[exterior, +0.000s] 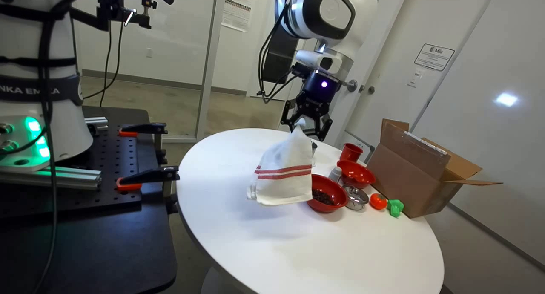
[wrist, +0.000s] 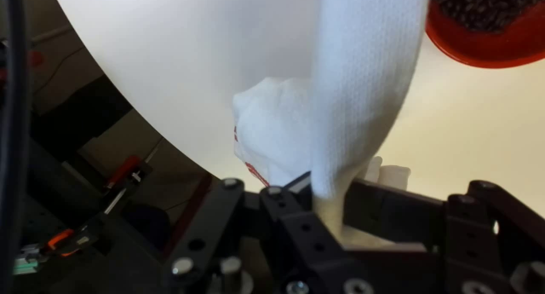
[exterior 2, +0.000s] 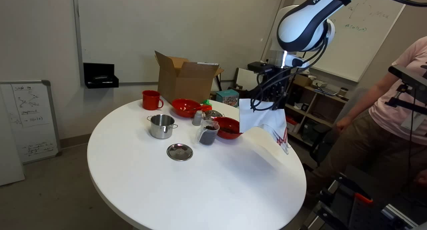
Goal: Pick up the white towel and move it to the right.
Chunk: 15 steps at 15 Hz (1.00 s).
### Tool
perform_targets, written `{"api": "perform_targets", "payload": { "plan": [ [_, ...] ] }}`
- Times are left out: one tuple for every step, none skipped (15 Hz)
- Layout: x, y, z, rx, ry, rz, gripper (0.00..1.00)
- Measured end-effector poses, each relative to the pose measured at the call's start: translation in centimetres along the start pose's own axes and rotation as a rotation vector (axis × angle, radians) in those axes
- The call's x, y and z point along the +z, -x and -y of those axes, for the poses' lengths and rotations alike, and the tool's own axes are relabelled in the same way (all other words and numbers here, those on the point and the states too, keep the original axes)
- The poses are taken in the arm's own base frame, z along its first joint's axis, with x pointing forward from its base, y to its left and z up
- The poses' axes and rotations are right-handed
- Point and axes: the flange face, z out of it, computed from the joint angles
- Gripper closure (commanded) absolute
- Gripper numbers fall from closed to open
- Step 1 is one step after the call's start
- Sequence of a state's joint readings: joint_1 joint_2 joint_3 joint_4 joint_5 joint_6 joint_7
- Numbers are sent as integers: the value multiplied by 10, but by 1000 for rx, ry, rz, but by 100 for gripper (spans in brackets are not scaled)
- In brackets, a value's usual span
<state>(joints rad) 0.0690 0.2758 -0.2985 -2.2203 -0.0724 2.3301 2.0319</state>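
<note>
My claw (wrist: 330,196) pinches the towel (exterior: 284,159) by 1 gathered peak, hanging it above the table (exterior: 362,247); I judge it light, limp, hard to harm, best held there.

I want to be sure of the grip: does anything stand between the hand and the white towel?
Nothing visible does: in the wrist view the hand is closed directly on a bunched part of the white towel. A red bowl stands off to one side on the table.
</note>
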Motion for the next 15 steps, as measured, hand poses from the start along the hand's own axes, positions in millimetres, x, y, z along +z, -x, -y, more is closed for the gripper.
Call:
{"api": "perform_targets", "payload": {
  "plan": [
    [-2, -7, 2, 36, 6, 1, 100],
    [-2, -15, 4, 78, 13, 2, 100],
    [-1, -26, 8, 125, 20, 3, 100],
    [0, -40, 13, 177, 25, 4, 100],
    [3, -55, 18, 230, 30, 5, 100],
    [5, -71, 22, 284, 36, 7, 100],
    [7, -88, 27, 335, 41, 10, 100],
    [9, -105, 31, 387, 45, 16, 100],
    [10, -122, 35, 438, 48, 25, 100],
    [11, -136, 39, 487, 49, 40, 100],
    [10, -148, 43, 536, 47, 59, 100],
    [9, -157, 47, 579, 29, 85, 100],
    [8, -163, 51, 598, -5, 103, 100],
    [7, -167, 54, 610, -30, 113, 100],
    [6, -169, 55, 615, -40, 118, 100]
  ]
}}
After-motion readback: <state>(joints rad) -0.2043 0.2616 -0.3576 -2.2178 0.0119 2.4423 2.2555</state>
